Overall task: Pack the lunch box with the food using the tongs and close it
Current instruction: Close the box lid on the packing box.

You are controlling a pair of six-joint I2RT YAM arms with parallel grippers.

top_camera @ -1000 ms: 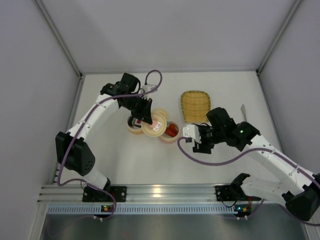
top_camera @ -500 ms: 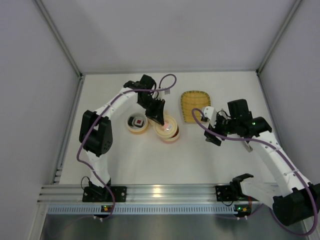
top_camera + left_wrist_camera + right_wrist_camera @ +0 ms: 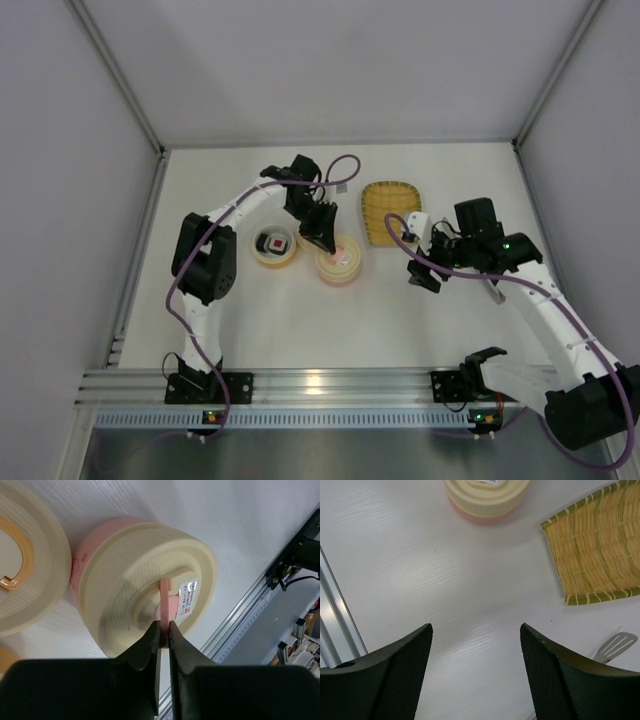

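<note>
Sushi roll (image 3: 275,242) sits in open round tub (image 3: 258,258), far left. Left gripper (image 3: 164,630) is clenched on pink tab (image 3: 165,597) of cream lid (image 3: 130,580), which sits on lunch box (image 3: 97,534). Yellow tray (image 3: 592,545) is near. Right gripper (image 3: 475,627) is released and empty; tongs (image 3: 616,646) tip lies just beside tray.

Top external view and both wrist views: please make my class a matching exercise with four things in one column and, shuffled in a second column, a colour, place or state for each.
Column one:
1. left end effector
2. right end effector
3. woven tray
4. sushi roll

Column two:
A. yellow with green edging
B. open above the table
C. inside the uncovered round container
D. shut on the pink tab of the cream lid

Pairs: 1-D, 2-B, 3-A, 4-C.
</note>
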